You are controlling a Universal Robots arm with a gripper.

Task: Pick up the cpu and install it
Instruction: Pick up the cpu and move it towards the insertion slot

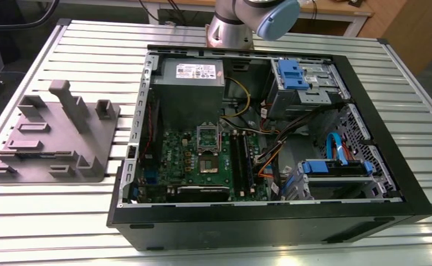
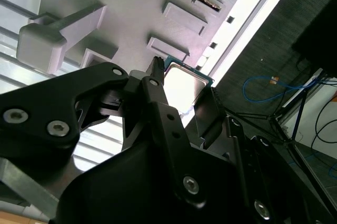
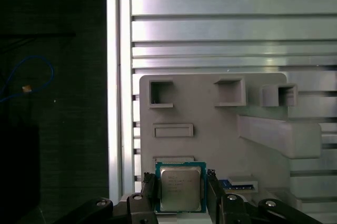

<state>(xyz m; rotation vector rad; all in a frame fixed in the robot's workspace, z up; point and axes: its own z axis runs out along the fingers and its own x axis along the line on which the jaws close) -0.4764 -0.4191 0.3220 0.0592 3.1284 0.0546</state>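
The cpu (image 3: pixel 180 188) is a small square chip with a silvery metal top and a green rim. It sits between my gripper's (image 3: pixel 180 182) two black fingers (image 3: pixel 149 191), which press against its opposite edges. In the second wrist view the cpu (image 2: pixel 183 83) is likewise clamped in the gripper (image 2: pixel 181 79). It hangs over the grey plastic fixture plate (image 3: pixel 210 145), near that plate's edge. In the exterior view the open computer case (image 1: pixel 268 210) lies on the table, and the motherboard's processor socket (image 1: pixel 207 143) has its frame raised.
The grey fixture plate (image 1: pixel 54 138) with upright blocks lies at the exterior view's left of the case on the slatted aluminium table (image 1: pixel 90 50). Inside the case are a power supply box (image 1: pixel 190 83), drive bays with blue tabs (image 1: pixel 293 75) and loose cables (image 1: pixel 275 149). The robot's base (image 1: pixel 231 27) stands behind.
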